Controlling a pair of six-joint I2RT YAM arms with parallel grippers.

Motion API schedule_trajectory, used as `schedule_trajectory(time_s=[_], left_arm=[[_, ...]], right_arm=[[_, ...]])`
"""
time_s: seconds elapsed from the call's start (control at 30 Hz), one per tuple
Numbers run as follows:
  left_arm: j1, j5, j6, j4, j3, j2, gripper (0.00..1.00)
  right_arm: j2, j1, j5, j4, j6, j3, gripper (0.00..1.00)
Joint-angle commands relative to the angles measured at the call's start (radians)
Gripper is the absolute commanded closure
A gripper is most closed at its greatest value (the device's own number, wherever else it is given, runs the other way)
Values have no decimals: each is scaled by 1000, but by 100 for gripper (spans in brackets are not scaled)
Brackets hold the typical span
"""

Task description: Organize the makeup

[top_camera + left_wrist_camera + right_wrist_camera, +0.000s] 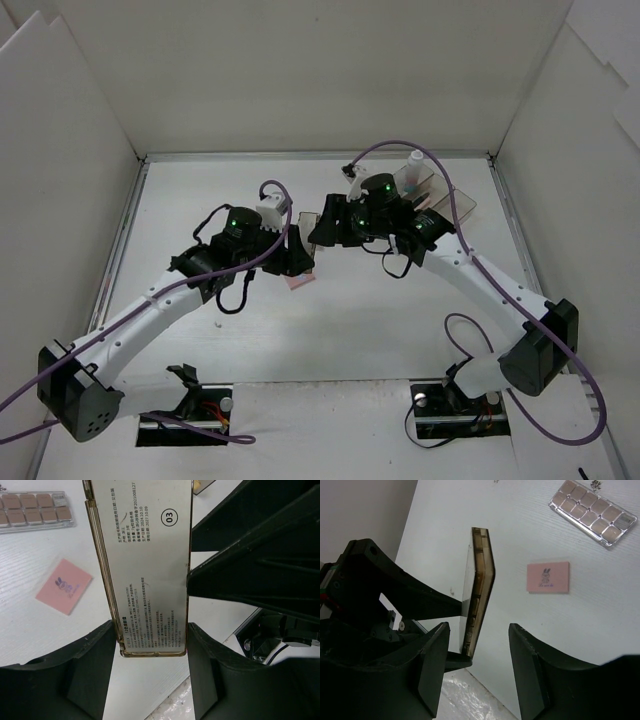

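My left gripper [152,675] is shut on the lower end of the silver rectangular case [150,565], which has a printed label marked 03, and holds it upright above the table. My right gripper [480,665] is open with the case's thin gold edge [481,595] between its fingers, nearer the left one and not touching. The pink square compact [64,586] lies flat on the table and also shows in the right wrist view [548,577]. The brown eyeshadow palette [32,510] lies beyond it and shows in that view too [592,512]. In the top view both grippers meet mid-table, left [298,250] and right [325,228].
The clear smoky tray [448,200] sits at the back right behind the right arm, with a small clear bottle [414,163] at its far end. White walls enclose the table on three sides.
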Motion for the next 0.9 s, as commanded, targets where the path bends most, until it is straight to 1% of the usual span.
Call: schedule_trajectory(time_s=[0.0,0.3,0.4,0.47,0.5,0.57,0.6,0.63,0.67,0.73,0.77,0.8,0.87], left_arm=[[-9,6,4,67,65,1,100],[-19,-3,0,79,66,-10,100],[-28,-8,6,81,65,-17,100],[-39,-11,9,81,63,-16,100],[-39,-11,10,78,63,-14,100],[-39,-17,10,72,60,-14,100],[-39,-23,10,67,53,-14,100],[-39,-28,10,64,50,-17,95],[-39,-40,9,61,46,-17,79],[-39,-54,4,50,30,-23,58],[-39,-73,6,49,25,-31,39],[-39,-86,3,40,13,-39,25],[-39,-126,0,27,4,-46,11]], right_arm=[[0,20,-6,83,15,49,52],[28,37,1,87,22,39,56],[40,38,12,89,22,29,60],[43,47,20,90,20,22,69],[43,49,24,92,20,22,76],[40,44,43,92,22,16,86],[40,43,46,92,23,15,94],[39,37,46,92,23,11,97],[33,26,46,92,25,8,100],[20,8,55,92,31,-10,100],[7,-12,67,92,34,-20,100],[-3,-28,79,90,40,-29,100],[-38,-70,112,90,43,-63,100]])
